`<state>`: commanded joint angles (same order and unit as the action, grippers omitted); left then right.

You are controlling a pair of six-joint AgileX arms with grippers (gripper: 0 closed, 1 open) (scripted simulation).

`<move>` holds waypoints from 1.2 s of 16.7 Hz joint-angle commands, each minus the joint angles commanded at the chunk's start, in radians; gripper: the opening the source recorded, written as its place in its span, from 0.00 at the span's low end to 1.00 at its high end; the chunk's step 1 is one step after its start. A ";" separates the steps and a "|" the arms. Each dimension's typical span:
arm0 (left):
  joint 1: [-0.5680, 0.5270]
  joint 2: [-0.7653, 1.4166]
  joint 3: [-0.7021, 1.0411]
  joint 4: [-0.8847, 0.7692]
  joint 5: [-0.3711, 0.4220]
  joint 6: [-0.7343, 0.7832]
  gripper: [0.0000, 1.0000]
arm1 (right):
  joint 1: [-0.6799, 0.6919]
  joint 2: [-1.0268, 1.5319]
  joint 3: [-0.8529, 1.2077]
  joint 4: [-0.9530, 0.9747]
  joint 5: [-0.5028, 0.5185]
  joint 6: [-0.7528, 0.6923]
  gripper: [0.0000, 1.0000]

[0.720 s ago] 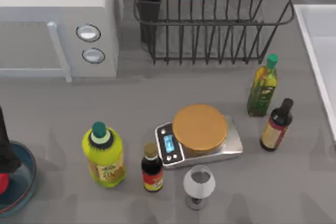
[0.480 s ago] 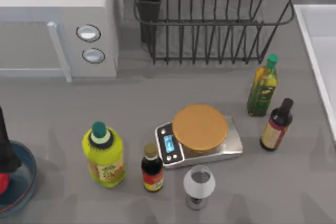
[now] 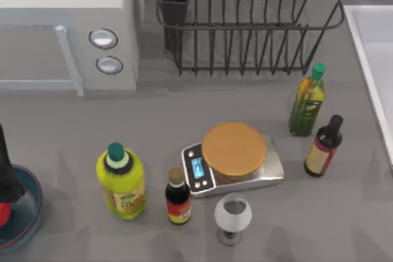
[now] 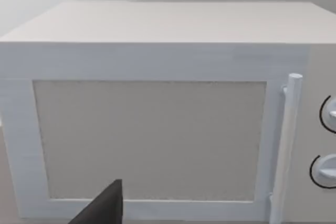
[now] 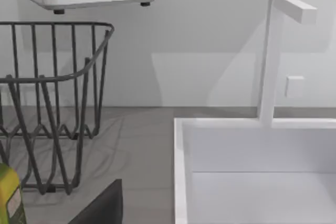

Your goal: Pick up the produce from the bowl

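The left gripper (image 3: 5,204) hangs over the blue bowl (image 3: 29,204) at the table's (image 3: 184,102) left edge. The red produce (image 3: 3,214) sits right under it, in the bowl. Whether its fingers are open or closed cannot be told.

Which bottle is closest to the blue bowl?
The fat yellow bottle with the green cap. It stands nearest the blue bowl; the three darker, thinner bottles stand farther right.

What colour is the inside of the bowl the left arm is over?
Blue, with a thin reddish-brown rim; the bowl shows best in the top view, at the table's left edge.
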<state>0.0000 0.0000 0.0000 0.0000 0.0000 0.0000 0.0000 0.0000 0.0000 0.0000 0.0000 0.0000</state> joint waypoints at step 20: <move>0.023 0.377 0.280 -0.300 0.000 0.028 1.00 | 0.000 0.000 0.000 0.000 0.000 0.000 1.00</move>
<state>0.0229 0.3774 0.2798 -0.2999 0.0000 0.0282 0.0000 0.0000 0.0000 0.0000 0.0000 0.0000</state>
